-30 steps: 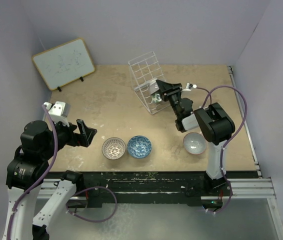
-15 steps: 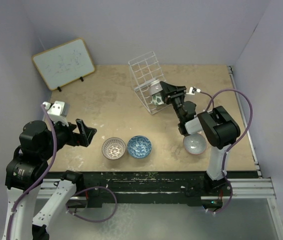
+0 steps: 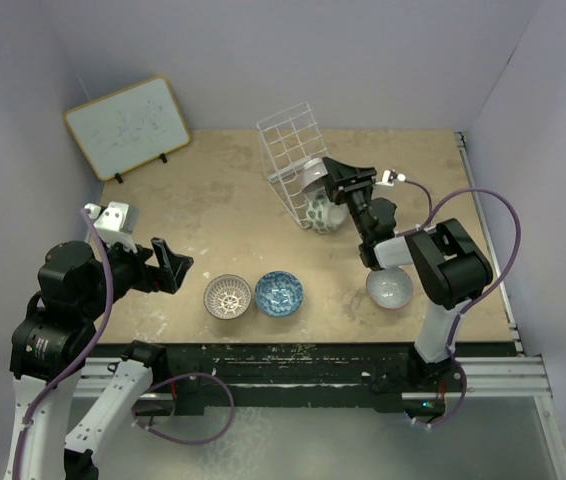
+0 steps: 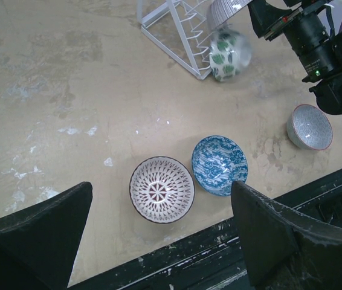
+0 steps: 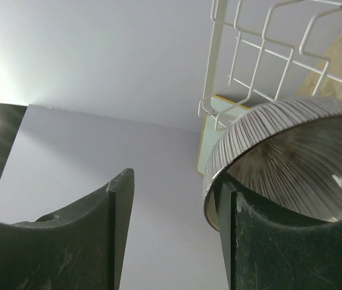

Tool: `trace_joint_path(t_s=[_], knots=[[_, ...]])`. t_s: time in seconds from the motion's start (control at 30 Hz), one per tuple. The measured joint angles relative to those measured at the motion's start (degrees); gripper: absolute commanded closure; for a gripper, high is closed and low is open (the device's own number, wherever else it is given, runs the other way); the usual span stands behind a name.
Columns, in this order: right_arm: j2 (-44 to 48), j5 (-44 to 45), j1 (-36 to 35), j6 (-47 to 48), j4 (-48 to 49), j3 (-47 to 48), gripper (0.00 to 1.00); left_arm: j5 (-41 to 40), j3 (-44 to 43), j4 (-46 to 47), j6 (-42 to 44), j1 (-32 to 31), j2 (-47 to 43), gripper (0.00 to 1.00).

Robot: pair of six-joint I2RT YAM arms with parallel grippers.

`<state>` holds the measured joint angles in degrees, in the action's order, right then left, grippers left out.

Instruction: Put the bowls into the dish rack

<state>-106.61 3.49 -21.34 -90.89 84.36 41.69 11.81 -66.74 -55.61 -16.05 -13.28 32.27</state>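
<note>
Releasing striped bowl (image 5: 280, 139) at rack (image 3: 283, 135), right gripper (image 5: 174, 180) parted (left gripper (image 4: 160, 192) spread, idle); next, likely retrieving green bowl (image 4: 226, 54) alongside.

Soft, even light falls from above on the table (image 3: 213, 200) in the top view. Shadows there are faint and short, and the strip below the near edge is darker. The left wrist view is bright and crisp across the table's middle, yet the green-and-white bowl (image 4: 228, 54) toward the far edge looks smeared, possibly by motion blur. The fingers (image 4: 38, 235) of the left gripper (image 4: 162, 187) are dark, out-of-focus masses. The upward-facing right wrist view has white glare at its left edge. There the fingers (image 5: 56, 241) of the right gripper (image 5: 174, 181) are near-silhouettes, and the striped bowl (image 5: 280, 163) is close and soft.
</note>
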Motion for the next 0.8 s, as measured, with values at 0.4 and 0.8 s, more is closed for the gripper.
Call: trace_joint_path(t_s=[0.4, 0.8], knots=[[-0.9, -0.4, 0.0, -1.1, -1.7, 0.4, 0.49, 0.0, -0.5, -0.3, 0.0, 0.0, -0.2, 0.01], [-2.5, -1.8, 0.1, -1.2, 0.4, 1.2, 0.5, -0.1, -0.7, -0.3, -0.3, 0.0, -0.2, 0.01]])
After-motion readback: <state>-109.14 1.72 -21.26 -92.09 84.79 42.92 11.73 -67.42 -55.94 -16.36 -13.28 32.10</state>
